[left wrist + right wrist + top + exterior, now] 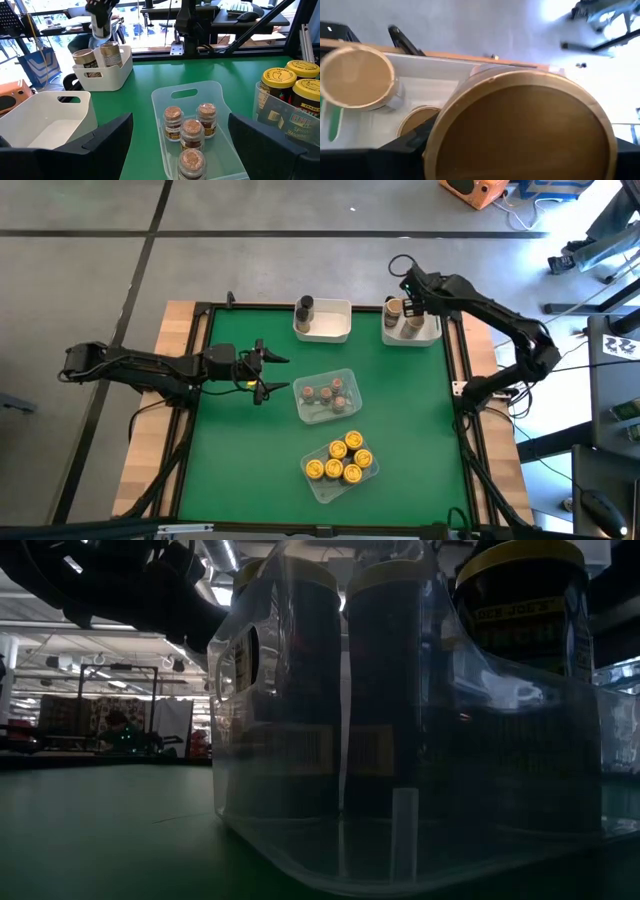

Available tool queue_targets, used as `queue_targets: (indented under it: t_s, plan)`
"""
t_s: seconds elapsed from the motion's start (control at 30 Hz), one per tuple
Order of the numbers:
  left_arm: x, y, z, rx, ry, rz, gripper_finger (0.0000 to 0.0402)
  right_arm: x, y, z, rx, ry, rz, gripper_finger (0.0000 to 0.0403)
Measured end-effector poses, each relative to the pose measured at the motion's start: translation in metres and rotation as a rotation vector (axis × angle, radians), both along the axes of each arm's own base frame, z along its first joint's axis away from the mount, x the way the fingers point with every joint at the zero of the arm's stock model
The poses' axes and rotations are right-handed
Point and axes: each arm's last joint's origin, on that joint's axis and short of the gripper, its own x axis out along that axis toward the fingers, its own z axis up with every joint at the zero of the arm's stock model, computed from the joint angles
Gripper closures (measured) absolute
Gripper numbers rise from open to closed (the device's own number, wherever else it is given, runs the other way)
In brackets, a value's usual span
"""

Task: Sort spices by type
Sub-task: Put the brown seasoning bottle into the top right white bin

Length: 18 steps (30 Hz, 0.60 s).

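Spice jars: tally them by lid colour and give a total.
Yellow-lidded jars: 6
Reddish-brown-topped jars: 4
Tan-lidded jars: 3
Dark grey jars: 2
Total: 15

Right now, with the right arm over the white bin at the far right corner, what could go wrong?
1. The right pincer holds a tan-lidded jar over the right white bin, where two more jars stand close; lowering could knock them.
2. The left pincer waits open beside the clear tray of reddish-topped jars; a forward move may push the light tray.
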Motion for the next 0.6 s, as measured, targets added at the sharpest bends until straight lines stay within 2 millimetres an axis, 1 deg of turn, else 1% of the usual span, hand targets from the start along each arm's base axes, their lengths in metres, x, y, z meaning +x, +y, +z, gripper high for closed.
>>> queue_targets:
  t_s: [0.13,0.27,0.5,0.6]
  plan:
    - [0.0,0.0,0.0,0.0,0.002,0.0,0.0088,-0.001,-0.021,-0.018,0.064,-0.011,-0.041,0.0121]
    - [0.0,0.0,-0.001,-0.001,0.008,0.0,0.0088,-0.002,-0.038,-0.034,0.131,-0.026,-0.075,0.0121]
    - [0.0,0.0,-0.002,-0.002,0.022,0.0,0.0088,-0.001,-0.055,-0.058,0.225,-0.054,-0.104,0.0121]
    - [0.0,0.0,-0.002,-0.002,0.022,0.0,0.0088,0.0,-0.06,-0.063,0.227,-0.065,-0.11,0.0121]
